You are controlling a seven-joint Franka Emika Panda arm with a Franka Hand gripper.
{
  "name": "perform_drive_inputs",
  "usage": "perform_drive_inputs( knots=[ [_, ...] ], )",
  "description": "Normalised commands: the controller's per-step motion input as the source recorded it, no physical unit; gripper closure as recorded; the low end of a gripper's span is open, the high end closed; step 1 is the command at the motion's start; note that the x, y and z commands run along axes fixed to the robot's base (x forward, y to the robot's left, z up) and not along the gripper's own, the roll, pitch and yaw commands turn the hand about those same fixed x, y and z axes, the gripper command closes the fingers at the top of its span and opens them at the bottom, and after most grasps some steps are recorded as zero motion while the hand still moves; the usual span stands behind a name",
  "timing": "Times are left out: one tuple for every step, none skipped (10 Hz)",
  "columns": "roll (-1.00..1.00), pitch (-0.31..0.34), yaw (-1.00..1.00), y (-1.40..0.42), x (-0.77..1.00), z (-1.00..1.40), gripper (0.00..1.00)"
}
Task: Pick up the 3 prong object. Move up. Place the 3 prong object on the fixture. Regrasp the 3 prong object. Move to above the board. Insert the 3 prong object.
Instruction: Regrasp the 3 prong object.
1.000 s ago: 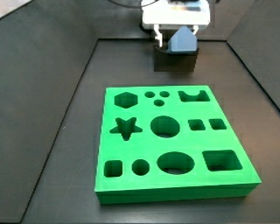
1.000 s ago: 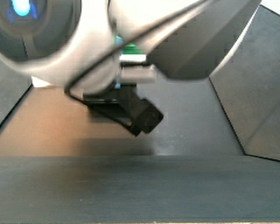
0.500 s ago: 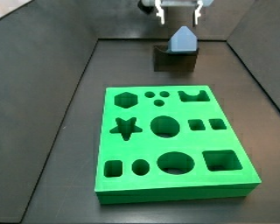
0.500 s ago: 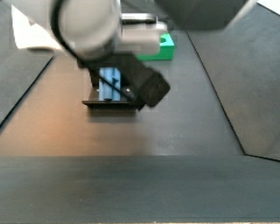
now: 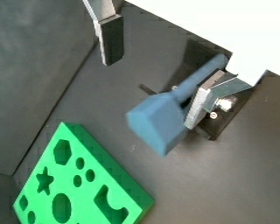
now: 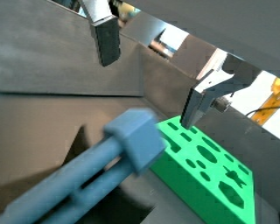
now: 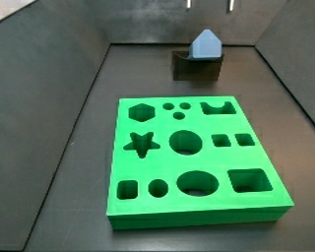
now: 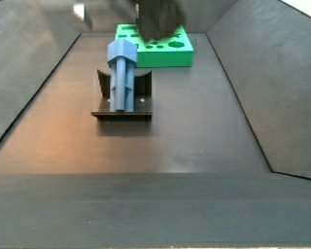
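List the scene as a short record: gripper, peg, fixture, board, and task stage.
gripper: open, empty, raised above the fixture, fingers apart and well above the peg in both wrist views
3 prong object: blue-grey, resting on the fixture, head sticking up past it
fixture: dark bracket at the far end of the floor
board: green, flat on the floor, cut-outs empty
task stage: peg placed on the fixture, regrasp not yet done
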Motion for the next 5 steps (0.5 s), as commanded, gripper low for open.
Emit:
perform_drive_inputs(
  knots=[
    [1.0,0.054,0.01,-1.0,-0.05,0.77,0.0],
    [1.0,0.052,0.01,-0.99,-0.05,0.67,0.0],
    [1.0,0.05,0.01,-0.79,-0.04,0.43,0.0],
    [1.0,0.047,0.01,-0.58,-0.03,0.2,0.0],
    [1.0,0.045,0.01,-0.3,-0.01,0.08,0.0]
  ],
)
